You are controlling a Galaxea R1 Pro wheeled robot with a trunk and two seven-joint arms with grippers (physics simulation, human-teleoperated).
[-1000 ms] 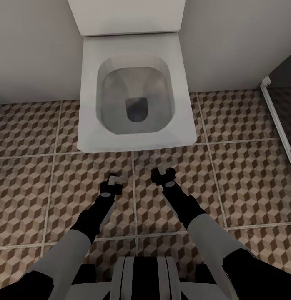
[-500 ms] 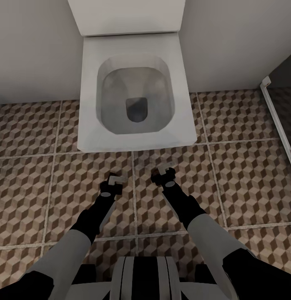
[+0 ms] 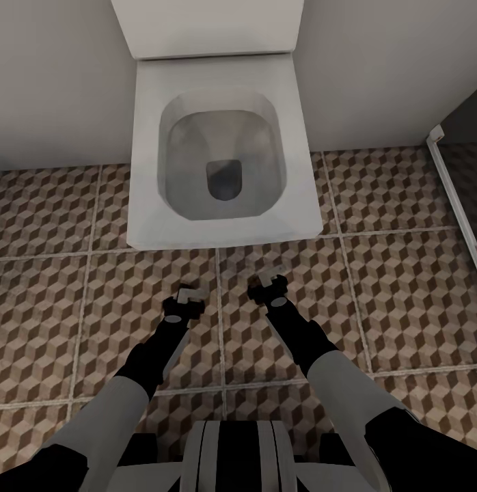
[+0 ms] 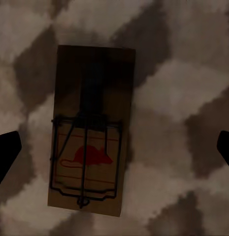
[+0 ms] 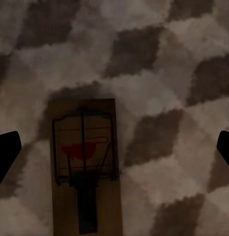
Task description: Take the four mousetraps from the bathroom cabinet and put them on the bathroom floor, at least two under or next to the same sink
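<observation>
No words can be read anywhere; the only marking is a red mouse silhouette with thin red lines printed on the board of the mousetrap (image 4: 89, 130) below my left gripper (image 4: 114, 150), and the same red mark, blurrier, on the second mousetrap (image 5: 84, 167) below my right gripper (image 5: 114, 150). Each trap lies flat on the bathroom floor (image 3: 402, 287), dark wire frame over the printed end, on the cube-pattern tiles. My left fingertips (image 4: 6, 155) show as dark shapes at either edge of the wrist picture, spread wide and well clear of the board, so that gripper is released and grips nothing; the right fingertips (image 5: 6, 152) stand the same way, also released. From my head camera, both arms reach down in front of me, the left gripper (image 3: 187, 298) and right gripper (image 3: 266, 283) pointing at the tiles just short of the white toilet (image 3: 221, 150), which stands against the wall. Compared with the earlier head pictures, only my left gripper's fingers have shifted, opening wider: arms, toilet and tile lines sit in the same places.
</observation>
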